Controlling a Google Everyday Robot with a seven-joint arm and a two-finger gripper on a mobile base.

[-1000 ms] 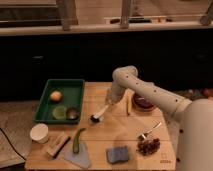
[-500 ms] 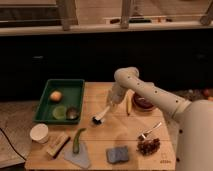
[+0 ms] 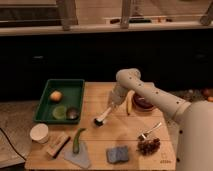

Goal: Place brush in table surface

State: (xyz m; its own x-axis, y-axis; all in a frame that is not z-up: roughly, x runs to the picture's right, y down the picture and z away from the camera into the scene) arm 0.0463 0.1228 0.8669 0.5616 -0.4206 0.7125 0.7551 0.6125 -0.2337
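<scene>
I read the gripper (image 3: 113,104) as low over the middle of the table surface (image 3: 100,145), right of the green tray (image 3: 44,102). The brush (image 3: 102,118) slants from the gripper down toward me, its dark head the end nearer the tray and, as far as I can judge, touching or almost touching the planks. Compared with a second ago, the brush and the arm have barely moved. I take that to mean the placing is nearly done, with only the letting-go left. The jaws are still clamped on the handle and have not begun to part.

Further from the tray lie a banana (image 3: 129,102) and a dark bowl (image 3: 143,104), both clear of the brush. A green chili (image 3: 78,140) lies below the tray's right corner, well apart from the brush head.
</scene>
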